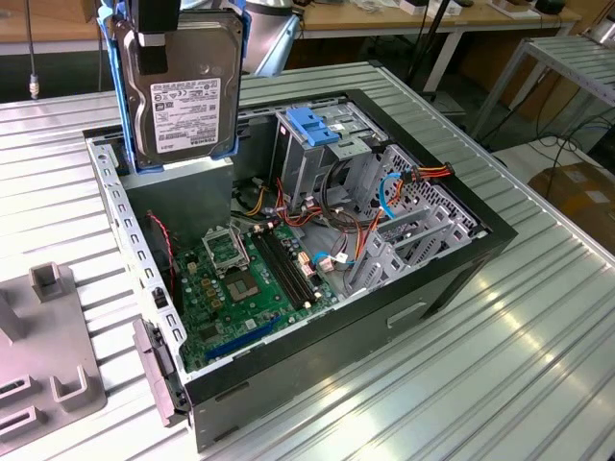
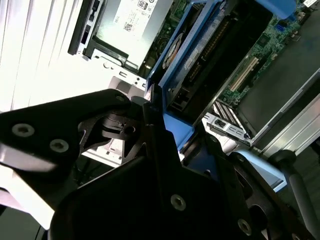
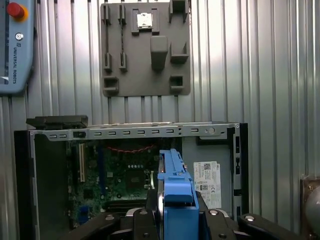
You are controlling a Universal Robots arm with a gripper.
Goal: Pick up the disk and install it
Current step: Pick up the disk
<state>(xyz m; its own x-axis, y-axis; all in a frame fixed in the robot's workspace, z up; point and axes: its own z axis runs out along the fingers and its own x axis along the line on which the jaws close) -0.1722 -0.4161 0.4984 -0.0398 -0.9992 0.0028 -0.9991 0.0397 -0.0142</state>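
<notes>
Currently my pincer [image 3: 177, 219] clamps the disk [image 1: 187, 91] on edge; open case [image 1: 336, 357] lies directly beneath it, probably so I align with the drive cage [image 1: 312, 154].

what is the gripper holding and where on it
The gripper holds the disk by its upper end, clamped across its two flat faces, so the disk hangs upright.

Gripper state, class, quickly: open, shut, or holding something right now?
Gripper: shut on the disk, holding it upright above the open computer case.
</notes>
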